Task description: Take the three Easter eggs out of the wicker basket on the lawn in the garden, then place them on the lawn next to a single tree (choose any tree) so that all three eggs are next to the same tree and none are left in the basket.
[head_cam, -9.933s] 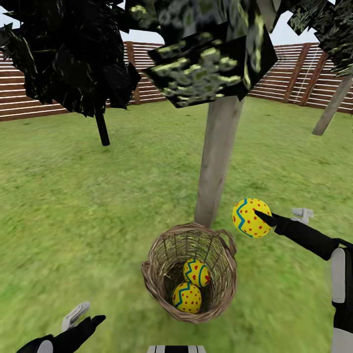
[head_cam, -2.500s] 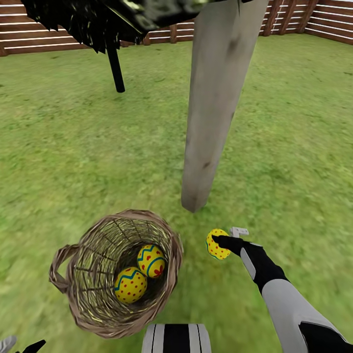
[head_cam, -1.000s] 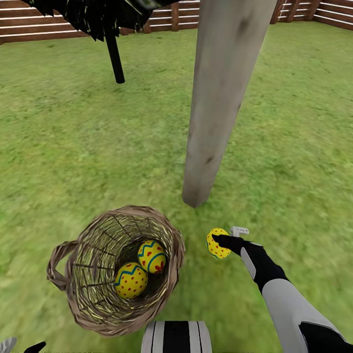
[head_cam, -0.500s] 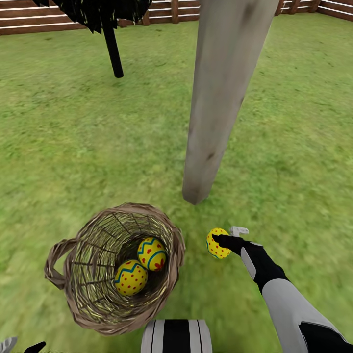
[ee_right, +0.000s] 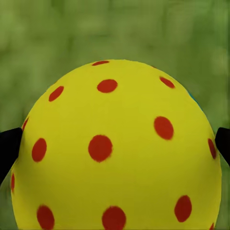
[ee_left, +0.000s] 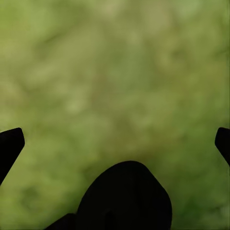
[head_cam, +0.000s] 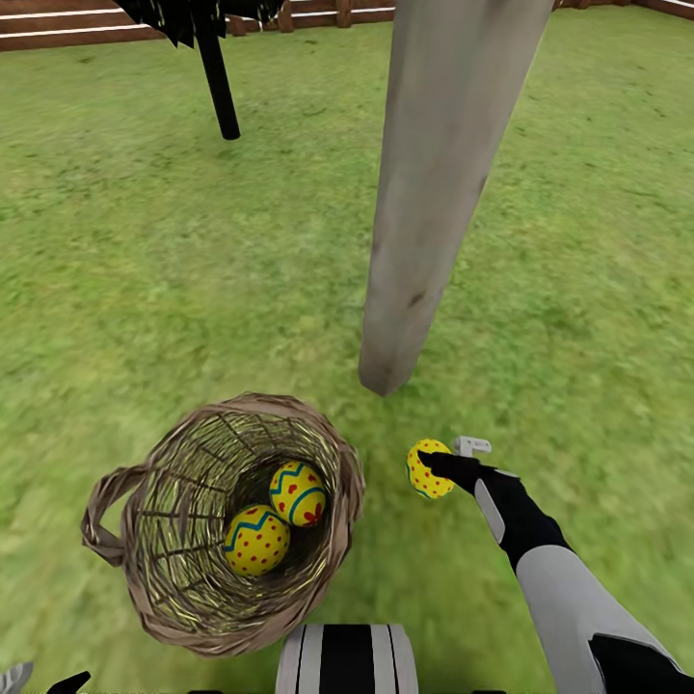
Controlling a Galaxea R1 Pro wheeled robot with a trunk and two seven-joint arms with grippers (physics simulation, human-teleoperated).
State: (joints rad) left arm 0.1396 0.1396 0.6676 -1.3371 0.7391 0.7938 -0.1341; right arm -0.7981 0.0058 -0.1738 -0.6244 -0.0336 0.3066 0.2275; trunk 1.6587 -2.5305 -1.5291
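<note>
The wicker basket (head_cam: 154, 578) stands on the lawn (head_cam: 193, 270) at the lower left of the head view, with two Easter eggs (head_cam: 255, 540) (head_cam: 298, 493) lying side by side in its bottom. To its right, low over the grass, my right gripper (head_cam: 445, 457) is shut on the third Easter egg (head_cam: 421, 472); the same egg (ee_right: 115, 153) sits between the finger tips in the right wrist view. The tree's pale trunk (head_cam: 424, 193) meets the grass just beyond that egg. My left gripper (head_cam: 43, 680) hangs open at the bottom left corner, over bare grass (ee_left: 115, 72).
A dark tree with a thin black trunk (head_cam: 217, 87) stands at the far left. The brown slat fence (head_cam: 77, 24) runs along the back. Open grass stretches right of the pale trunk and behind the basket. My trunk's top (head_cam: 347, 660) shows at the bottom middle.
The whole view has tilted slightly downward, so the camera moved. My right gripper keeps the egg in about the same place beside the trunk. The two eggs in the basket lie as before.
</note>
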